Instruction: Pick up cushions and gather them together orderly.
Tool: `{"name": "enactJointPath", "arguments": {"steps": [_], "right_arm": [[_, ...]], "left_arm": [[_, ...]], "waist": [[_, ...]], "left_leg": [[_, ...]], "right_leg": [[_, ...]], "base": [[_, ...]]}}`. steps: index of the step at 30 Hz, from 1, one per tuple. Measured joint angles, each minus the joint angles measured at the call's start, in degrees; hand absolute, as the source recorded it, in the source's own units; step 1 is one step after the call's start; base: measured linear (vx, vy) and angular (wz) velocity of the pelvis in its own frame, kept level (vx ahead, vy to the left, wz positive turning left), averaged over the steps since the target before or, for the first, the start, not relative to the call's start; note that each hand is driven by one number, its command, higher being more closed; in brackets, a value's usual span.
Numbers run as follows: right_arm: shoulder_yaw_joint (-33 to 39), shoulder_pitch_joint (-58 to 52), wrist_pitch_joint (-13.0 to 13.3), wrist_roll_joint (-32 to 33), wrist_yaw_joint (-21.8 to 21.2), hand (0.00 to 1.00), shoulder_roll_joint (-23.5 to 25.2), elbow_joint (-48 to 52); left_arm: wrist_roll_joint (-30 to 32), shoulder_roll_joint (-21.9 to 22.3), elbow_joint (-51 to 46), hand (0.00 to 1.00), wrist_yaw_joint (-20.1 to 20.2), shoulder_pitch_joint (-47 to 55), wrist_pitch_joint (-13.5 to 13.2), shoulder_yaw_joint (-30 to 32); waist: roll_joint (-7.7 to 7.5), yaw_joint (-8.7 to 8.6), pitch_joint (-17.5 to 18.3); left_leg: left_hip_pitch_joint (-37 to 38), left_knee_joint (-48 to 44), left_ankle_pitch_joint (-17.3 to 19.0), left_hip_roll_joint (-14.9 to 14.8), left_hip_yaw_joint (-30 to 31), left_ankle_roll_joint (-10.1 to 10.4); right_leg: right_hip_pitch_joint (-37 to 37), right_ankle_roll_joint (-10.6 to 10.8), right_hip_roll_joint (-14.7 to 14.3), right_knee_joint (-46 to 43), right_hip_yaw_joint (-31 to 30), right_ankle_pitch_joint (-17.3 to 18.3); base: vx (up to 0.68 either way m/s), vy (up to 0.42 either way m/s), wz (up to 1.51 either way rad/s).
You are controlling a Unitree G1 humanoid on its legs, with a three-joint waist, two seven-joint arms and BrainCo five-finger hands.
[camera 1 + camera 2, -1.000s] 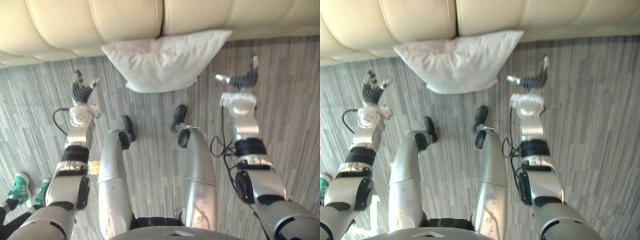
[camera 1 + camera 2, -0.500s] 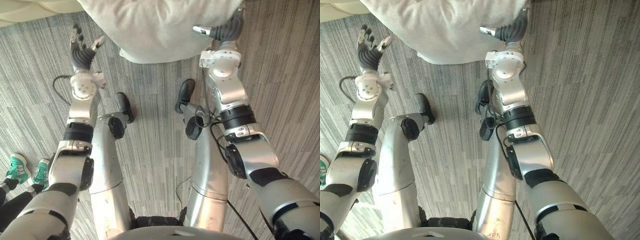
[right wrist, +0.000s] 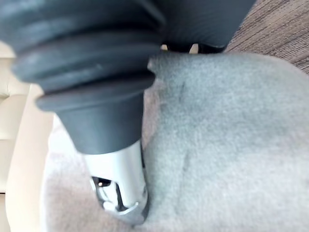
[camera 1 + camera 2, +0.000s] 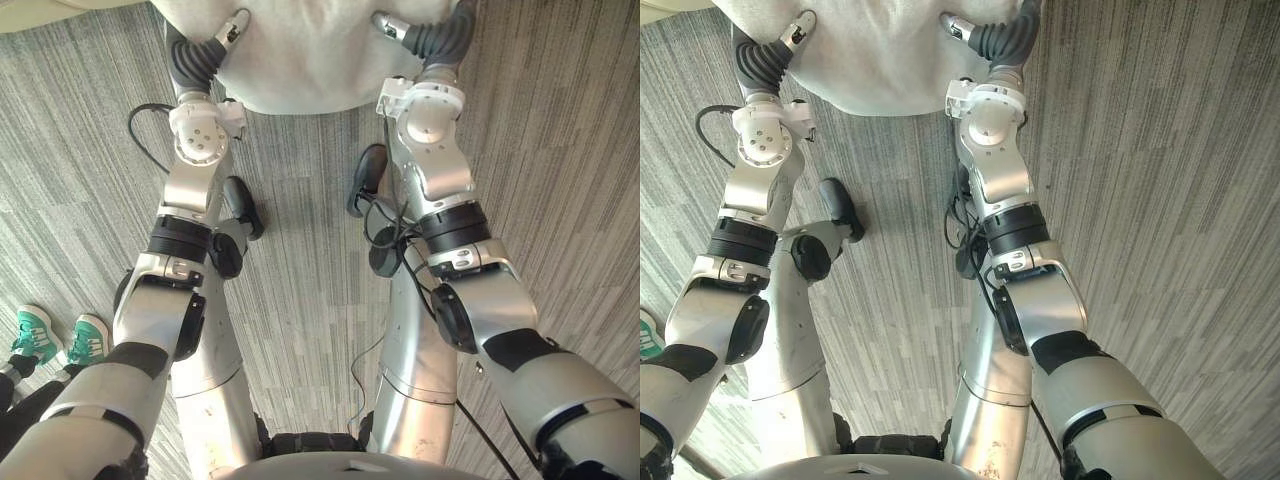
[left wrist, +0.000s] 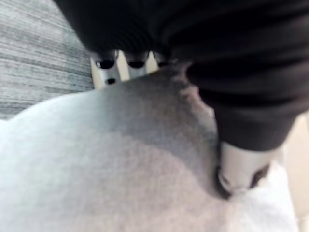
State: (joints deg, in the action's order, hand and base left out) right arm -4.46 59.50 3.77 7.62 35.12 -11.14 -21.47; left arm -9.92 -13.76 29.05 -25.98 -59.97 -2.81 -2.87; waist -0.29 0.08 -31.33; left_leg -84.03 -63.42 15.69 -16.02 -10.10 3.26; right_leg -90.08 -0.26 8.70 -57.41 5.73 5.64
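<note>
Off-white plush cushion [image 4: 300, 55], fingers of left hand [image 4: 200, 52] and right hand [image 4: 438, 40] pinching it.

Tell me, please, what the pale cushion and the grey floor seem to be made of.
Cushion: soft cloth with a matte, slightly fuzzy nap and gentle creases. What fills it cannot be told.
Floor: grey and matte, with fine streaks running in strips. It could be low-pile carpet or wood-look planks; the look leaves this open.

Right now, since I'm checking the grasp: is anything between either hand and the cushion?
Nothing visible stands between them. The left hand and the right hand both touch the cushion, one at each side of it.
</note>
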Motion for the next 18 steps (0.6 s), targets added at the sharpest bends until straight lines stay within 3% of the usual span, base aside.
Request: {"name": "enactJointPath", "arguments": {"steps": [4, 7, 15, 17, 18], "right_arm": [[0.46, -3.37, 1.01, 1.9, -0.03, 1.0, 1.91, 3.4], [0.4, -7.62, 1.08, 2.18, -1.48, 1.0, 3.93, 5.56], [-0.7, -22.18, 1.09, -1.11, -3.95, 1.0, 4.54, 17.12], [-1.43, -26.6, 1.1, -1.57, -4.16, 1.0, 4.61, 18.92], [-1.57, -30.45, 1.1, -2.46, -4.82, 1.0, 4.65, 21.14]], "left_arm": [[0.0, 0.44, -5.23, 1.0, 0.0, 1.85, -0.01, -0.01], [0.0, 1.33, -9.0, 1.0, 0.09, 5.6, -0.14, -0.67], [1.51, 7.12, -19.93, 1.0, 0.0, 22.3, -0.89, -3.88], [2.49, 8.98, -22.65, 1.0, -0.01, 27.55, -0.98, -5.09], [3.24, 9.87, -24.58, 1.0, 0.0, 30.93, -1.02, -6.51]], "waist": [[-0.02, -0.25, 0.02], [-0.02, -0.64, 0.09], [-0.09, -0.54, 0.21], [-0.1, -0.63, 2.71], [-0.09, -0.45, 2.68]], "left_leg": [[0.57, -0.59, 0.12, -0.69, 0.25, 0.02], [4.82, 0.34, 0.04, -1.1, 0.42, 0.16], [26.35, 13.45, -2.14, 0.19, -1.32, 1.31], [30.7, 16.21, -2.37, 0.76, -1.32, 1.64], [36.54, 18.32, -2.58, 0.98, -1.48, 2.33]], "right_leg": [[0.76, -0.31, -0.6, 0.29, 0.06, -0.48], [5.41, -0.15, -1.16, 2.11, 0.45, -0.72], [26.7, -0.3, -2.47, 14.82, 1.82, -2.94], [30.95, -0.26, -2.56, 17.06, 2.22, -3.02], [36.64, -0.48, -2.69, 18.69, 2.61, -2.9]], "base": [[-0.04, 0.011, -0.12], [-0.05, -0.001, -0.15], [-0.04, -0.048, -0.05], [0.08, -0.05, -0.02], [0.14, -0.04, 0.01]]}}
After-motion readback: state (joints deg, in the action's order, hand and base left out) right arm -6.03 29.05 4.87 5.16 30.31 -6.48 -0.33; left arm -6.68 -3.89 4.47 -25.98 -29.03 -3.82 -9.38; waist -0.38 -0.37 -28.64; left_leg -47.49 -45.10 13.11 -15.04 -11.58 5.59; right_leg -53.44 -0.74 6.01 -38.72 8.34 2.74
